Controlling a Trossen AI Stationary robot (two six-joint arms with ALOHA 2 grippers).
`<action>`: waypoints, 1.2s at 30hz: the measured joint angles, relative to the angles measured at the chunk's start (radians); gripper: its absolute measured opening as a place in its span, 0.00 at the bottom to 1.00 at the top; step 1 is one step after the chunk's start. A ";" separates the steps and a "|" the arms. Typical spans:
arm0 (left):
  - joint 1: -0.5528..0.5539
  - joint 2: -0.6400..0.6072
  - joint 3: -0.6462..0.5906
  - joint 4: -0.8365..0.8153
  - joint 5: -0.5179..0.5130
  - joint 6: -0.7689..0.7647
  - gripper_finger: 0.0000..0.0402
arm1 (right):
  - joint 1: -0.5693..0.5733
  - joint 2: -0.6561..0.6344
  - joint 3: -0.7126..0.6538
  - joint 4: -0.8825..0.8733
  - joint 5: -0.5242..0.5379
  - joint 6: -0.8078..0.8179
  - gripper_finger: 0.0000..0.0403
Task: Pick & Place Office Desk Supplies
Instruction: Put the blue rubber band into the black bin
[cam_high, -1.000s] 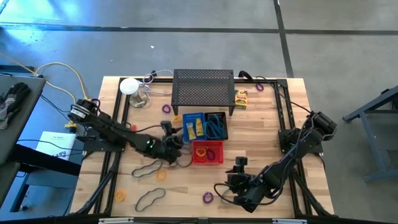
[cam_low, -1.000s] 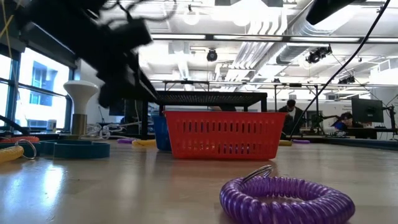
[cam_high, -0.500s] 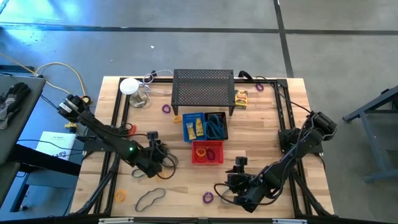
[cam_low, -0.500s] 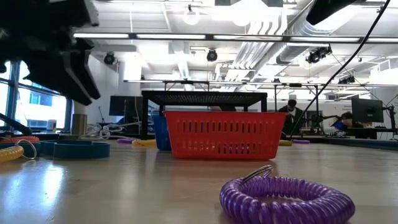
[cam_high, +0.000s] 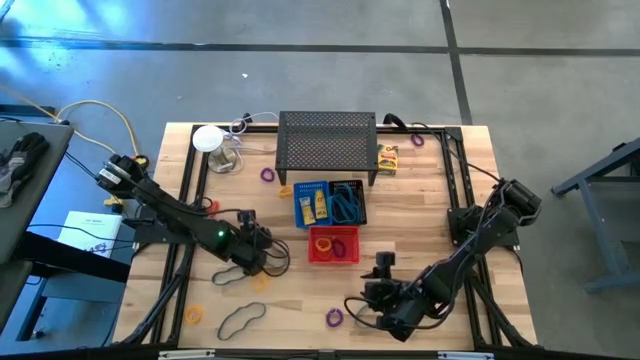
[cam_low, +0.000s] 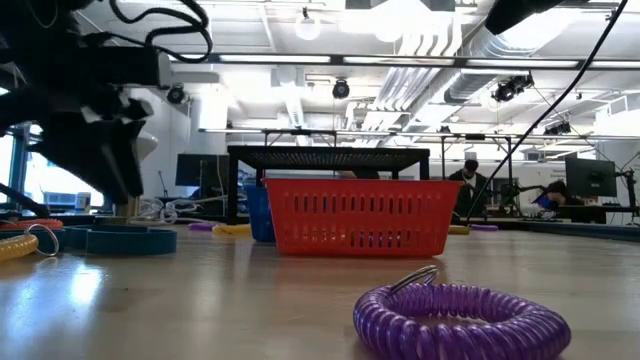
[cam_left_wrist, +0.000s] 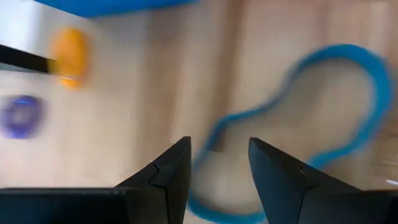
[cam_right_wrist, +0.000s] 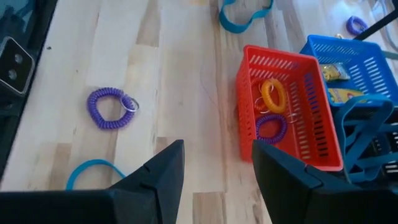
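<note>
Writing is showing on yellow boxes (cam_high: 312, 205) and a white sheet, too small for reading. Left claw (cam_left_wrist: 214, 165) is hanging open over a blue cord (cam_left_wrist: 298, 124); right claw (cam_right_wrist: 214, 168) is waiting open above the worktop (cam_right_wrist: 174, 74).

A grey concrete floor (cam_high: 300, 70) with dark seams surrounds the wooden bench (cam_high: 420, 215). Beyond, an open ceiling (cam_low: 400, 40) carries white ducts and strip lights; bright windows (cam_low: 50, 150) stand at one side.
</note>
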 joint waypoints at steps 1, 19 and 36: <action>0.004 0.000 0.000 0.006 0.020 0.000 0.38 | 0.000 0.000 0.000 -0.001 0.000 -0.008 0.44; 0.044 0.000 -0.001 -0.002 0.022 0.003 0.38 | -0.033 0.000 0.000 0.029 -0.009 -0.137 0.44; 0.062 0.000 -0.070 0.008 0.061 -0.012 0.38 | -0.046 0.000 -0.030 0.086 -0.054 -0.138 0.44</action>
